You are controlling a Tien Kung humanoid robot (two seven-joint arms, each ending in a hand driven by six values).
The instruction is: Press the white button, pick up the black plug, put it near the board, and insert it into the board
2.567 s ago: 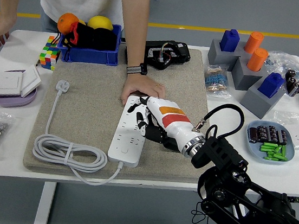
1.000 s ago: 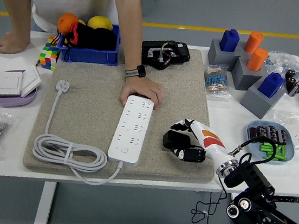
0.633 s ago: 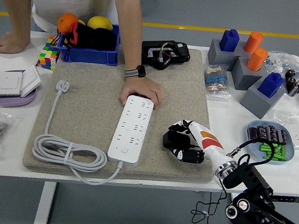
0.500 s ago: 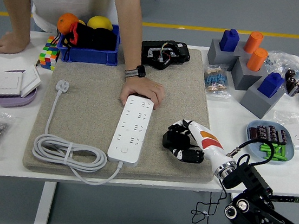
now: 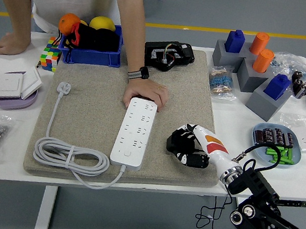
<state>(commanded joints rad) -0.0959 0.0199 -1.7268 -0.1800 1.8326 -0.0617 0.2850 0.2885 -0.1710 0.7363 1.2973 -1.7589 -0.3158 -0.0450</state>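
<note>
The right hand (image 5: 192,148) has its fingers curled around the black plug (image 5: 179,143), gripping it on the grey mat (image 5: 92,107) at about 3 o'clock from the white power strip (image 5: 135,130), just apart from it. A person's hand (image 5: 145,93) presses the strip's 12 o'clock end.

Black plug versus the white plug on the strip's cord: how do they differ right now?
The black plug sits in the right hand, right of the power strip; the white plug lies free at the mat's left. Black is bulky; white is flatter, cord attached. Both are over the mat, unplugged.
</note>
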